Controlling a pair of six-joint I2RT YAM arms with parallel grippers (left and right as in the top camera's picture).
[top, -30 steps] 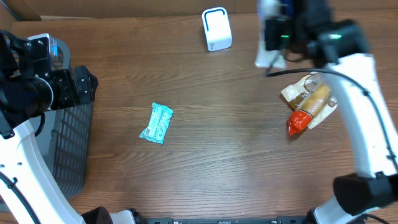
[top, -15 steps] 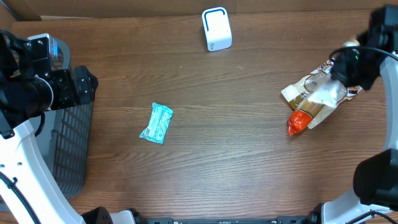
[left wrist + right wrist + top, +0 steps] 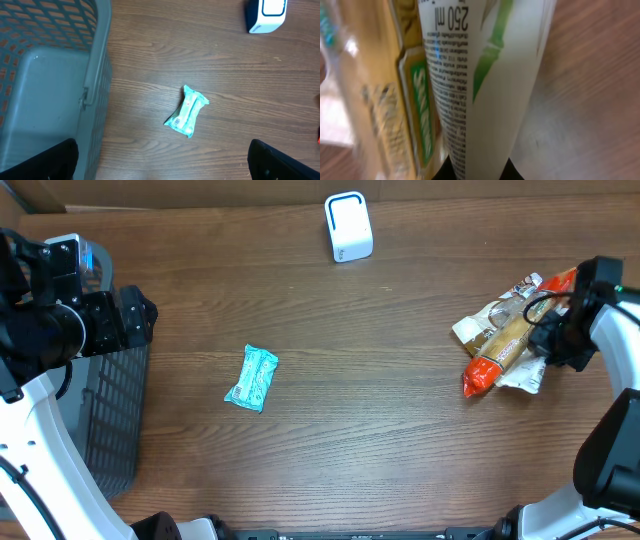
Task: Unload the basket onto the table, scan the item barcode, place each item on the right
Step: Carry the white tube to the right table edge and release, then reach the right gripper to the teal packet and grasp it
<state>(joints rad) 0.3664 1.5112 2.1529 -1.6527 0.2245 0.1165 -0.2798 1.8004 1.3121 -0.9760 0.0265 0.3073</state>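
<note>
The white barcode scanner (image 3: 348, 227) stands at the back of the table and also shows in the left wrist view as the scanner (image 3: 265, 14). My right gripper (image 3: 552, 345) is shut on a white tube (image 3: 485, 85) printed with green bamboo and small text. It hangs low over the pile of packets (image 3: 500, 340) at the right. A yellow-and-green packet (image 3: 380, 100) lies right beside the tube. A teal packet (image 3: 252, 378) lies left of centre. My left gripper (image 3: 162, 167) is open and empty, near the basket and short of the teal packet (image 3: 186, 111).
A grey mesh basket (image 3: 110, 410) stands at the left edge and fills the left of the left wrist view as the basket (image 3: 45, 85). A red-capped brown pouch (image 3: 482, 375) sticks out of the pile toward the table's middle.
My right arm has swung from beside the scanner at the back down to the pile at the right, still gripping the white tube. The left arm has not moved.
</note>
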